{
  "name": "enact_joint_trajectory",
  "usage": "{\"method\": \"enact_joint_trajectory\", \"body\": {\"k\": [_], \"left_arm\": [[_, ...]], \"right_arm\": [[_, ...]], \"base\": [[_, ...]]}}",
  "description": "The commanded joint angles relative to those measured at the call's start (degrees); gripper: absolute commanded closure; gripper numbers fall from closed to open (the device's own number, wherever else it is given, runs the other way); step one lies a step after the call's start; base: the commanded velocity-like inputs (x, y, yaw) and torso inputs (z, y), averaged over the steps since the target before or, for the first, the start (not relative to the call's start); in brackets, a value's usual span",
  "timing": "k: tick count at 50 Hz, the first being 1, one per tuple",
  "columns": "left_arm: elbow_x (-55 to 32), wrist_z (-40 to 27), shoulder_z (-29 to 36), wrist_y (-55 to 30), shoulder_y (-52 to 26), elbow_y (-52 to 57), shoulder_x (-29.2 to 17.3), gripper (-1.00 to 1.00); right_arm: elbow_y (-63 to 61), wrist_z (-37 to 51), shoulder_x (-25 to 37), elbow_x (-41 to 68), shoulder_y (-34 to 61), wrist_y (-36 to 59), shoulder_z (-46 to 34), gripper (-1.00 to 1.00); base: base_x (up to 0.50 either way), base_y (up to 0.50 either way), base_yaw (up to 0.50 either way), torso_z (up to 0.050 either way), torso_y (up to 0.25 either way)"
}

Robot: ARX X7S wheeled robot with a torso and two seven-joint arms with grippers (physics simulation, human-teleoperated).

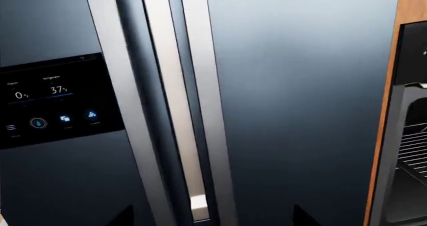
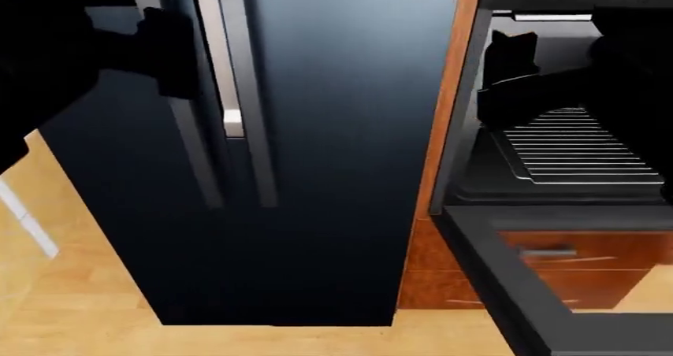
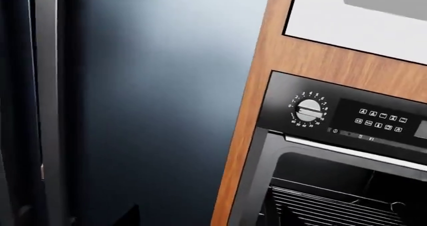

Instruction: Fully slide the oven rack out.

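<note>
Oven rack (image 2: 573, 153) sits inside the open oven (image 2: 468, 167), at three o'clock from the refrigerator (image 2: 336, 135). Right gripper (image 2: 505, 96) hovers at its rear-left corner; both arms' jaws are too dark to judge.

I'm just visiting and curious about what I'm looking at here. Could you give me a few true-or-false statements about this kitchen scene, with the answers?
1. The oven door is shut. False: it hangs open, folded down.
2. The oven rack has silver wires and sits in the oven. True.
3. The fridge display reads 37. True.
4. The fridge stands right of the oven. False: it is on the left in the head view.
5. The round oven knob sits above the oven opening. True.
</note>
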Motion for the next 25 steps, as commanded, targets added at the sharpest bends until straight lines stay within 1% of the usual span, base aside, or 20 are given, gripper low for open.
{"method": "enact_joint_trajectory", "body": {"k": [1, 13, 20, 25], "left_arm": [[-0.10, 0.35, 1.97, 0.73, -1.46, -1.51, -0.64, -1.00], [-0.25, 0.69, 2.95, 1.97, -1.71, -1.36, -1.28, -1.00], [0.12, 0.98, 3.22, 2.89, -0.50, -0.56, -1.34, -1.00], [1.24, 2.05, 3.77, 2.75, -1.96, -0.98, -1.08, -1.00]], "right_arm": [[1.45, 1.16, 2.36, 1.88, 1.35, -1.44, -1.86, -1.00], [1.68, -1.62, 3.50, -0.91, -1.40, -1.44, -0.81, -1.00], [0.84, -2.22, 3.80, -1.59, -1.88, -1.75, -0.77, -1.00], [0.06, -3.13, 4.00, -2.27, -3.38, -1.89, -0.48, -1.00]], "base": [[-0.01, -0.50, 0.00, 0.000, 0.000], [-0.01, -0.50, 0.00, 0.000, 0.000], [-0.01, -0.50, 0.00, 0.000, 0.000], [0.00, -0.50, 0.00, 0.000, 0.000]]}}
